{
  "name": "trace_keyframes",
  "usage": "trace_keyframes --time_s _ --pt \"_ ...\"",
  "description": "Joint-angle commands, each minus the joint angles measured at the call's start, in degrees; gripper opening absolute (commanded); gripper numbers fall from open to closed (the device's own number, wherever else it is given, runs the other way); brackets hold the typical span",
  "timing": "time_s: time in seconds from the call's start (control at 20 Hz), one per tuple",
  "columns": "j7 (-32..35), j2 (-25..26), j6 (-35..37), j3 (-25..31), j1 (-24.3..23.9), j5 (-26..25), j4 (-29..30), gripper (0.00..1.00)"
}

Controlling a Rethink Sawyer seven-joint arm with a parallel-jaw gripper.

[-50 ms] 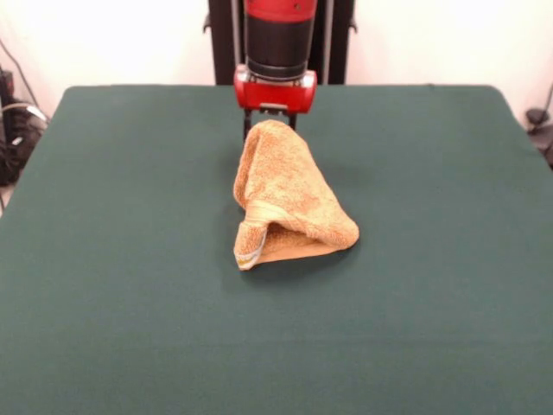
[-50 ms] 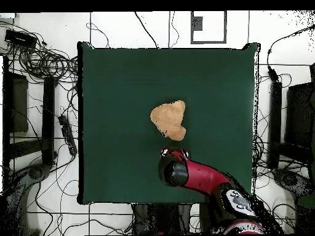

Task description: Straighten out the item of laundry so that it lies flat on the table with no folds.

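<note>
Towel (image 1: 289, 194), orange-tan terry, rises near the middle of the green counter (image 1: 112, 259) in a cone-like peak, resting on the cloth. The base folds under itself, and a pale woven band shows at the lower left corner in the front view. The end effector (image 1: 270, 124) stands low beside the towel, below the red and black arm, and its dark fingers are open beside the fabric, not holding it. From overhead the towel (image 2: 169, 120) shows as a rounded, lumpy patch a little toward the robot's side of the counter's (image 2: 117, 86) centre, with the end effector (image 2: 175, 152) just beside its nearer edge
</note>
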Motion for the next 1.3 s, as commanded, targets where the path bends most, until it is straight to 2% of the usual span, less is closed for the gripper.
trace_keyframes --time_s 0.05,0.3,0.6,0.9,1.3 --pt "7.53 1.60 -2.56 7.60 0.41 -1.52 -3.92 1.00" --pt "7.68 -0.20 -1.56 9.16 -0.68 -1.81 -2.58 1.00" --pt "7.33 -7.82 4.69 11.68 -1.54 -1.02 0.77 1.00" --pt "6.01 -8.62 6.98 14.64 -3.60 -0.91 -0.01 1.00" --pt "3.47 -8.35 8.75 17.03 -4.60 -1.72 -4.13 1.00"
